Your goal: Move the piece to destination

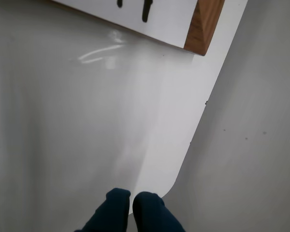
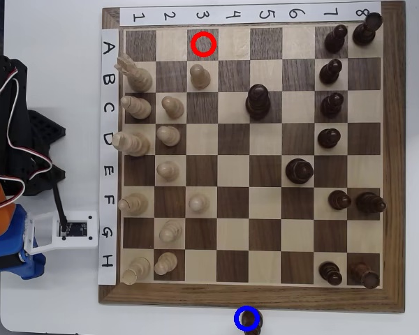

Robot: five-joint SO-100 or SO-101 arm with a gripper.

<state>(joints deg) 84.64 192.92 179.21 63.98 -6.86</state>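
A small dark-brown pawn (image 2: 251, 322) stands off the board on the white table just below the board's lower edge, inside the blue ring (image 2: 237, 314). The red ring (image 2: 204, 43) marks square A3, which is bare. My gripper (image 1: 132, 205) shows at the bottom of the wrist view, its two dark-blue fingers (image 1: 117, 209) pressed together with nothing between them, above the white table. In the overhead view the arm (image 2: 10, 244) sits folded at the far left, well away from the pawn.
The chessboard (image 2: 251, 299) fills most of the overhead view, with pale pieces (image 2: 169, 135) on its left columns and dark pieces (image 2: 330, 70) on the right. Its wooden corner (image 1: 204, 24) shows at the top of the wrist view. The white mount on my gripper is beside the board.
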